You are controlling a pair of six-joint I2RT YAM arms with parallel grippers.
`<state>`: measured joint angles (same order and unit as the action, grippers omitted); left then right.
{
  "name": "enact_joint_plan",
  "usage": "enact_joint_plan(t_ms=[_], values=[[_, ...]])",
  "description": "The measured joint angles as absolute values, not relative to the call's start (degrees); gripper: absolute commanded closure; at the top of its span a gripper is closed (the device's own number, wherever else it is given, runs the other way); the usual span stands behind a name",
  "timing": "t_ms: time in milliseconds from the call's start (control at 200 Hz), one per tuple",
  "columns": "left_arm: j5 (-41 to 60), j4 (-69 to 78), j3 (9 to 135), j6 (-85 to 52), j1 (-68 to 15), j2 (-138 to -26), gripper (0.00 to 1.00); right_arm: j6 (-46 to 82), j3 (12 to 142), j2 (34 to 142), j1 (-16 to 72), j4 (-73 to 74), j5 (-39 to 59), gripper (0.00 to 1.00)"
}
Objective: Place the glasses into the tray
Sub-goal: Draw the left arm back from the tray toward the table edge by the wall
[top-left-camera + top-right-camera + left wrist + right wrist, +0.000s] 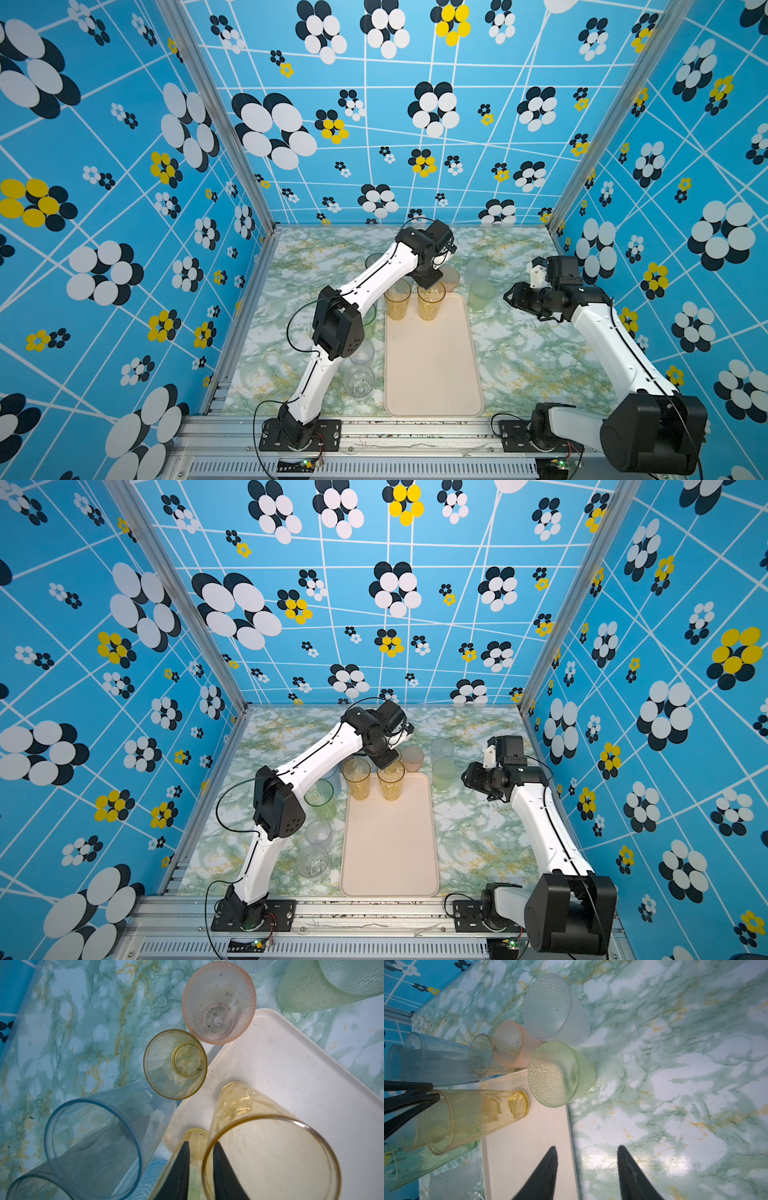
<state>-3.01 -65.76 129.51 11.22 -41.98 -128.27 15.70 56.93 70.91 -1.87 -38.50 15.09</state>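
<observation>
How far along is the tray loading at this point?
Done: one tall amber tumbler stands on the tray; its amber twin sits at the tray's corner, unclear whether inside. In hand: the left gripper straddles the first one's rim; the right gripper is open and empty. Left: pink tumbler, pale green tumbler, frosted tumbler, blue tumbler and others on the table.

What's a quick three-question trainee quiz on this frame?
1. True or false: the right claw holds a glass.
2. The tall glass whose rim the left claw straddles is: A amber, B blue, C pink.
3. Fill in: the pink glass stands ___ the tray (on/off).
Key: 1 false, it is open and empty; 2 A; 3 off, on the table just past the tray's corner.
</observation>
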Motion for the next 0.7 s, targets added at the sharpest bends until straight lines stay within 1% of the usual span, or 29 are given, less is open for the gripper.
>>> enact_joint_plan(t_ms=[230,465,570,700], values=[[-3.0,-65.4,129.5,11.2,-42.0,-126.8,0.77,15.7,56.9,70.9,-1.9,-38.5,15.1,0.51],[-3.0,-62.2,128.9,11.2,-41.9,-121.0,0.78,15.7,56.9,70.9,-1.9,-38.5,15.1,0.51],[-2.5,-58.0,124.0,11.1,-41.3,-114.8,0.79,15.7,56.9,70.9,-1.9,-38.5,15.0,0.51],[-1.2,-50.3,112.1,9.3,-38.9,-103.6,0.79,15.7,56.9,70.9,-1.9,-38.6,14.5,0.51]])
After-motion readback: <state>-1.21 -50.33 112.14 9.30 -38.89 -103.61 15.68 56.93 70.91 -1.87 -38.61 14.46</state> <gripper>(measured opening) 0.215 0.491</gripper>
